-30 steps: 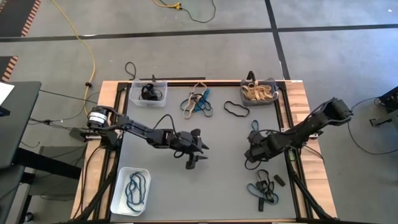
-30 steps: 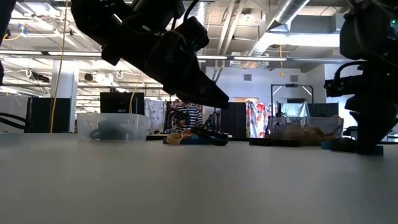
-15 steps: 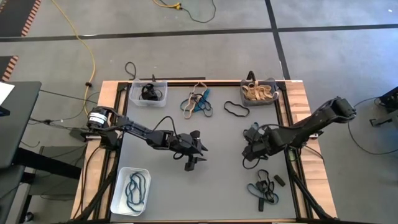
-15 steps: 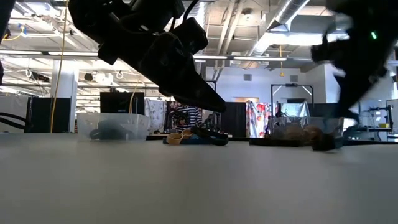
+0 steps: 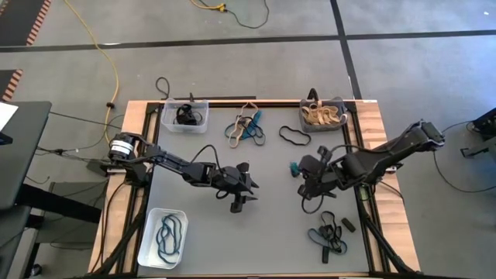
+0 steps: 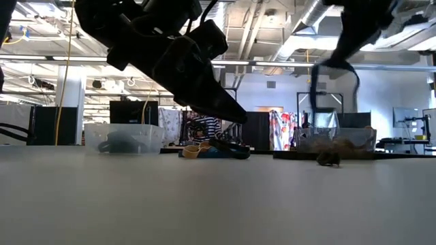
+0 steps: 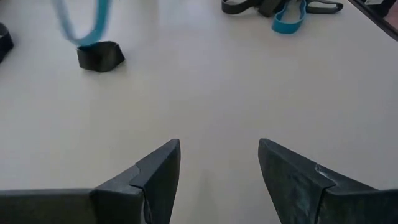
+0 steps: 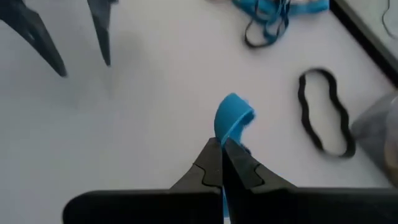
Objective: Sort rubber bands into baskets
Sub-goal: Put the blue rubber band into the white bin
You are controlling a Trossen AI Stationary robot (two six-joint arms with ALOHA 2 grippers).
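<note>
- Rubber bands: one teal-blue band (image 8: 233, 119) is pinched in the right gripper (image 5: 297, 169), lifted off the grey table (image 5: 271, 232) near its middle; the jaws are clenched on a thin fold of it.
- Loose stock: a mixed cluster (image 5: 246, 128) and a single black loop (image 5: 294, 137) lie between the two far baskets; another small heap (image 5: 327, 235) lies at the near right.
- Baskets: clear basket (image 5: 184, 115) at far left holds black bands; dark grey basket (image 5: 322, 115) at far right holds tan ones; white basket (image 5: 162, 237) at near left holds teal ones.
- Left gripper (image 5: 242, 192): hovering mid-table, fingers (image 7: 158, 174) spread, holding nothing.
- Risk, slip: the hold is slight, so the band could pull free on the long carry to the white basket.
- Risk, collision: that route appears to pass the left gripper; the arms may meet.
- Risk, snag: on release the band could cling to a finger.
</note>
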